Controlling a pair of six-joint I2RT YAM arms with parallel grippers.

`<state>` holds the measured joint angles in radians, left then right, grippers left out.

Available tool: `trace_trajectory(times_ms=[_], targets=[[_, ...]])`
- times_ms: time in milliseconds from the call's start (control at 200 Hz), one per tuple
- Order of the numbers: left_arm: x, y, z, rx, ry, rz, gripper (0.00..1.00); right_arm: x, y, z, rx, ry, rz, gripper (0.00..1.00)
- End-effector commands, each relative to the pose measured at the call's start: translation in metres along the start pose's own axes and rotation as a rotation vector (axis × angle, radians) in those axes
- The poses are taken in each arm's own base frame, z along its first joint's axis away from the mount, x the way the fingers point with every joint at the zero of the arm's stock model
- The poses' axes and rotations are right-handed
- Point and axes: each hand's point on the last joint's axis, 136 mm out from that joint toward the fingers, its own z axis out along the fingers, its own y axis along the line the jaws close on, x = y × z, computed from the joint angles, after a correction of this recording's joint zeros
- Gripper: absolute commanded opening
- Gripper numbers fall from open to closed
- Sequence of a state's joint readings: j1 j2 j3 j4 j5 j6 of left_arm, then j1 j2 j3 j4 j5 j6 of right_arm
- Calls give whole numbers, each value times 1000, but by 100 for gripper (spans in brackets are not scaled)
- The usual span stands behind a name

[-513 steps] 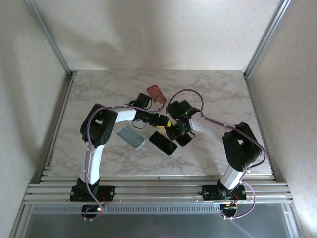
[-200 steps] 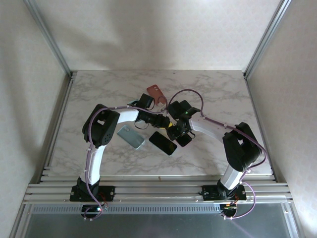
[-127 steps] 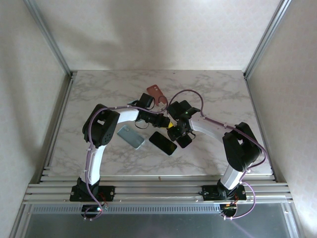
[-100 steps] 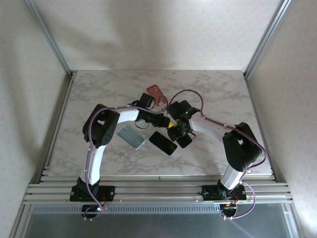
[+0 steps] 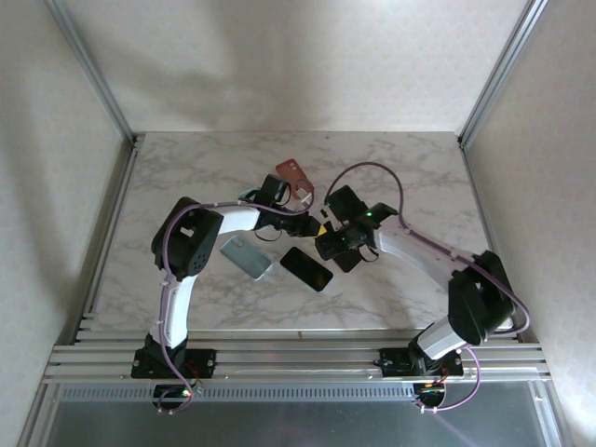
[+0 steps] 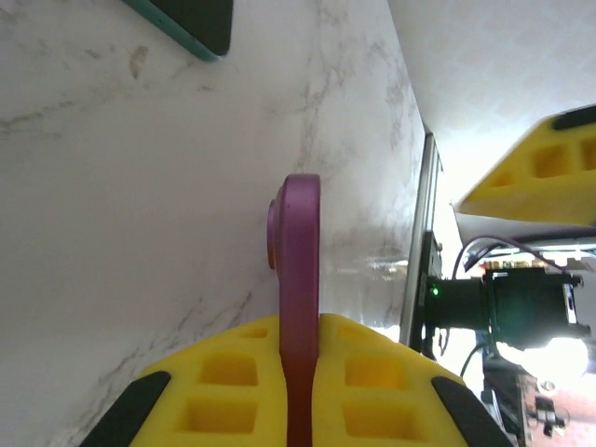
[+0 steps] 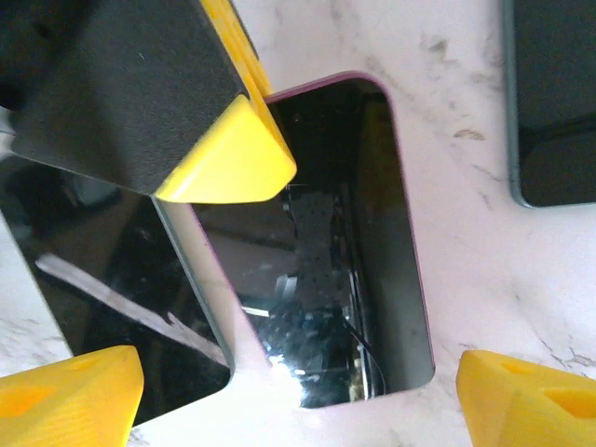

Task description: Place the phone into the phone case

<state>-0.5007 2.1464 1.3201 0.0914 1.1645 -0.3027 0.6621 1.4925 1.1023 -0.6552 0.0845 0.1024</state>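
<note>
Now our left gripper (image 6: 300, 368) was clenched on the edge of the purple phone case (image 6: 298, 242), and our right gripper (image 7: 298, 396) hung released above it. We saw the black phone (image 5: 306, 268) lying near, with free marble table (image 5: 186, 177) toward the walls.

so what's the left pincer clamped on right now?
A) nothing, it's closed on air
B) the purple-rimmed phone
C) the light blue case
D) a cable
B: in the left wrist view the left pincer has its yellow fingers pressed against both faces of the purple-rimmed phone, which is seen edge-on between them.
</note>
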Motion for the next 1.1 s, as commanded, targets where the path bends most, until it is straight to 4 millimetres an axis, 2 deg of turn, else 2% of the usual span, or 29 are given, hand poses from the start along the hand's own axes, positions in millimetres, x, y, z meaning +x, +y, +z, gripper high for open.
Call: trace_trajectory(times_ms=[0,160,381,581,756,916,1092], targets=[[-31,-36,-17,19,-108,87,0,4,-6,-15,-58,-47,122,89],[-48,-49,-32,31,-202,73,0,10,-18,-28,-173,-132,301,89],[-55,-72,-48,46,-274,38,0,19,-25,-35,-366,-254,521,89],[-46,-91,-64,93,-318,-34,0,24,-31,-32,-493,-324,647,88],[-30,-93,-71,99,-340,-107,0,18,-28,-39,-615,-389,681,88],[-17,-99,-76,141,-369,-154,0,12,-19,-45,-693,-405,661,81],[-14,-102,-77,161,-381,-172,0,11,-14,-47,-745,-426,669,74]])
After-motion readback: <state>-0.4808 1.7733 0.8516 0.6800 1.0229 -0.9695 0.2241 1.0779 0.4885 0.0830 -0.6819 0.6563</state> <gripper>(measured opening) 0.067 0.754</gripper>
